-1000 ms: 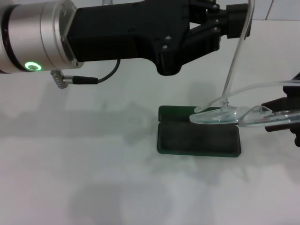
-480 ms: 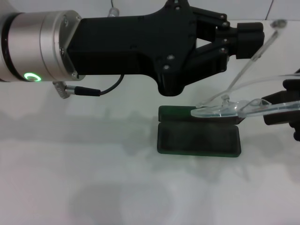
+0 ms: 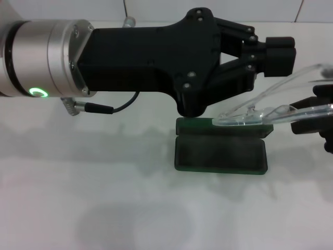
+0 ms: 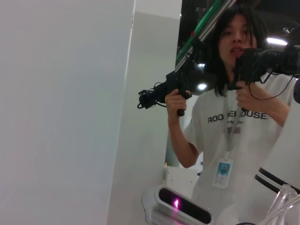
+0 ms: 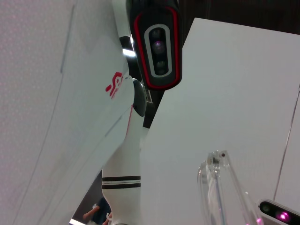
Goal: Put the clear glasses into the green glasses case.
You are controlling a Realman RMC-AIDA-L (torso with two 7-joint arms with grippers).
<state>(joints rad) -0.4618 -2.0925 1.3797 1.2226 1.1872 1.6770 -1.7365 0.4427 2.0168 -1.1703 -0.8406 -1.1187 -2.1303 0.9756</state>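
The dark green rectangular hinged glasses case (image 3: 220, 147) lies open on the white table (image 3: 104, 198), right of centre, its shallow tray toward the near side and its lid flat against the far side. Just above the lid hangs the pair of fully transparent plastic glasses (image 3: 250, 115), lenses roughly level, one thin clear arm slanting up to the right; whether the frame touches the lid cannot be told. The right gripper (image 3: 317, 119), a black claw at the far right edge, has its fingers clenched on the right end of the glasses. The left gripper (image 3: 280, 50), black with a silver wrist collar and a glowing green ring, stretches in from the left across the far part of the scene and sits above and behind the case; its two blocky fingers lie together with nothing between them, near the raised arm of the glasses but apart from it. In the left wrist view a person in a white printed T-shirt (image 4: 239, 126) with a lanyard badge stands holding black handgrips. The right wrist view shows the folded clear frame from close by.
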